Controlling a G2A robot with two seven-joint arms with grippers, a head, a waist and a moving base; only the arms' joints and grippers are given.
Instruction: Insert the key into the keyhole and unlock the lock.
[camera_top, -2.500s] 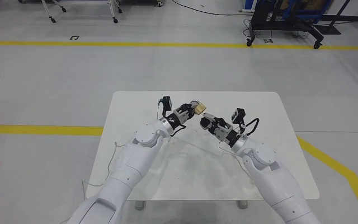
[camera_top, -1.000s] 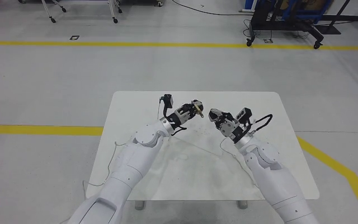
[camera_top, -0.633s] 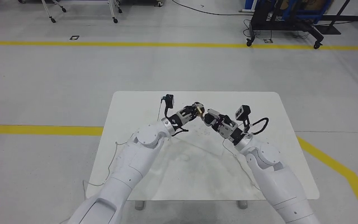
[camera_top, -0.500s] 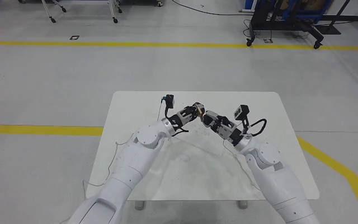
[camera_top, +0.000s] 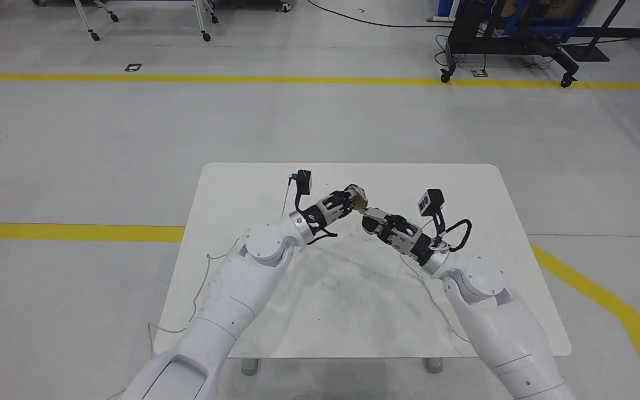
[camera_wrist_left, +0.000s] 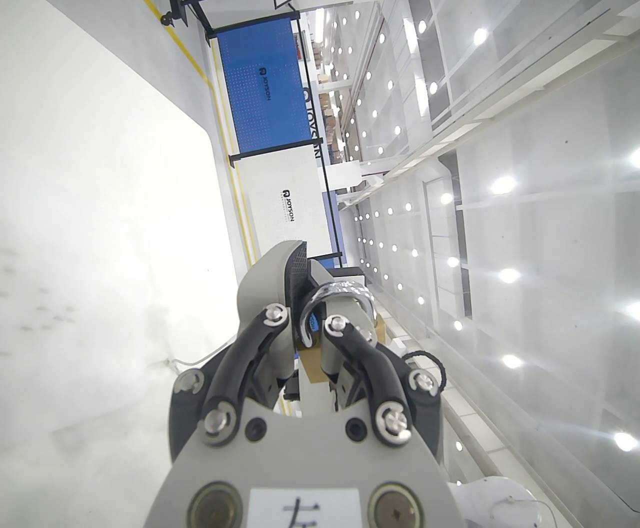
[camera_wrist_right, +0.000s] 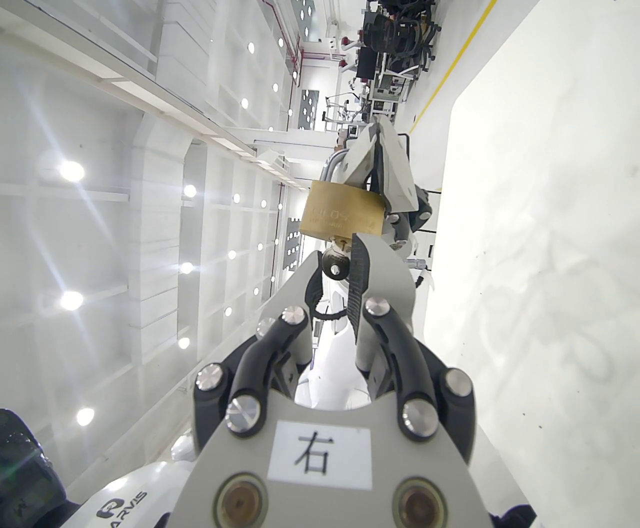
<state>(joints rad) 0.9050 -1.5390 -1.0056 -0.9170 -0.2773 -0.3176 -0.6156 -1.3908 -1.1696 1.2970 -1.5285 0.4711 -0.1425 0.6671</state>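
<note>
A brass padlock (camera_top: 356, 198) hangs above the middle of the white table (camera_top: 240, 200), and my left gripper (camera_top: 347, 202) is shut on it. In the left wrist view the steel shackle (camera_wrist_left: 340, 291) and a brass corner (camera_wrist_left: 312, 364) sit between the fingers of the left gripper (camera_wrist_left: 320, 287). My right gripper (camera_top: 373, 217) is just right of the lock, closing on the key. The right wrist view has the padlock (camera_wrist_right: 342, 215) right in front of the right gripper (camera_wrist_right: 337, 247). The key (camera_wrist_right: 334, 265) points into the lock's underside, its blade hidden in the keyhole.
A thin cable (camera_top: 340, 255) lies on the table under the arms. Open tabletop (camera_wrist_right: 550, 210) spreads to both sides and towards the front edge. Yellow floor lines and wheeled racks (camera_top: 510, 40) stand far beyond the table.
My right gripper has shifted and turned a little beside the padlock. The left gripper has held the lock almost still.
</note>
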